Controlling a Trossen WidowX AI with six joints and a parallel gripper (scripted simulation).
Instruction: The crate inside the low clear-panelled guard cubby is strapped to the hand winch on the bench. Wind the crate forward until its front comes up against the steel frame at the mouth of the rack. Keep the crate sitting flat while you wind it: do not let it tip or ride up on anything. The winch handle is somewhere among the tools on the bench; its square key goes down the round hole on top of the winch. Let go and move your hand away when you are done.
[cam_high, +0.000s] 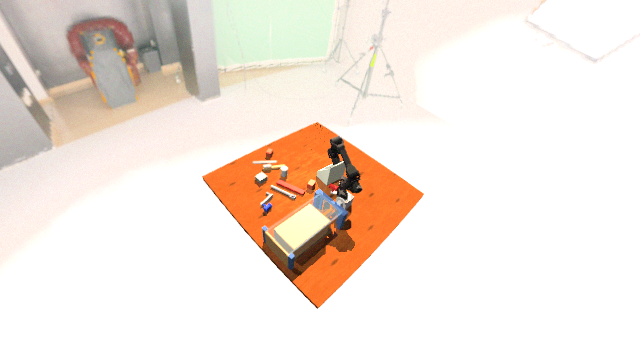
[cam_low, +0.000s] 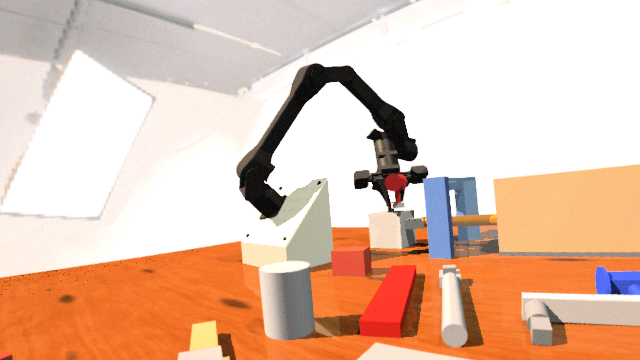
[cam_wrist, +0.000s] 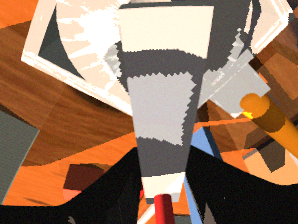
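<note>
My gripper is shut on the winch handle, just above the winch. The handle has a grey arm and a red knob; its arm lies low over the winch. The key end and the round hole are hidden beneath the arm, so I cannot tell how deep the key is. The tan crate sits flat inside the clear-panelled cubby. An orange strap runs toward the winch through the blue frame. A gap shows between crate and frame.
A pale wedge base carries the arm. A red cube, white cylinder, red bar, grey rod, grey cranked piece and blue piece lie on the bench.
</note>
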